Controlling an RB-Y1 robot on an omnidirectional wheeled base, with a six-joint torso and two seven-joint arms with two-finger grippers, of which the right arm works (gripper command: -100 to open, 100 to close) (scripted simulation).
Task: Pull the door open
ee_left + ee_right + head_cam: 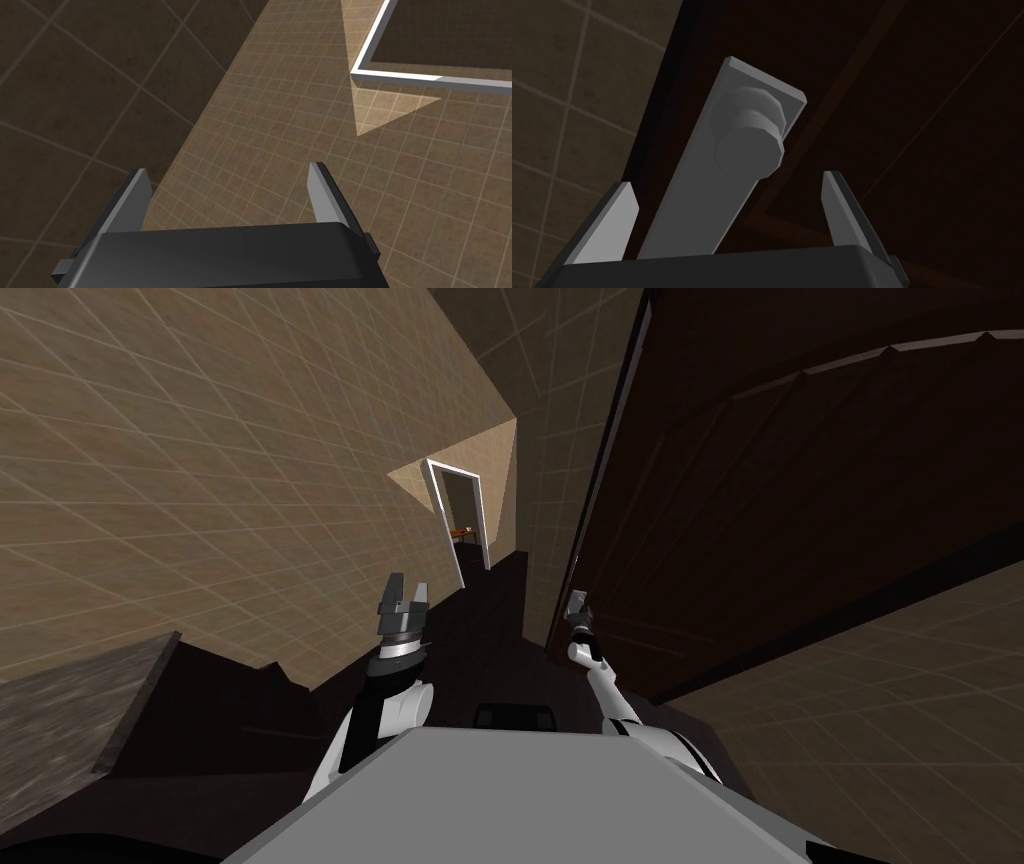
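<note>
Right wrist view, grey knob point(749, 152) just beyond right claw point(727, 180) — fingers point(609, 225) apart

White-framed doorway point(462, 520) in tan tiled wall point(200, 468), dark floor point(480, 628).

Left arm point(395, 713) raised, jaws apart; right arm point(602, 683) stretched forward, jaws apart

the dark brown panelled door point(800, 488) bears a round grey knob point(751, 159) on a long grey plate point(687, 220).
</note>
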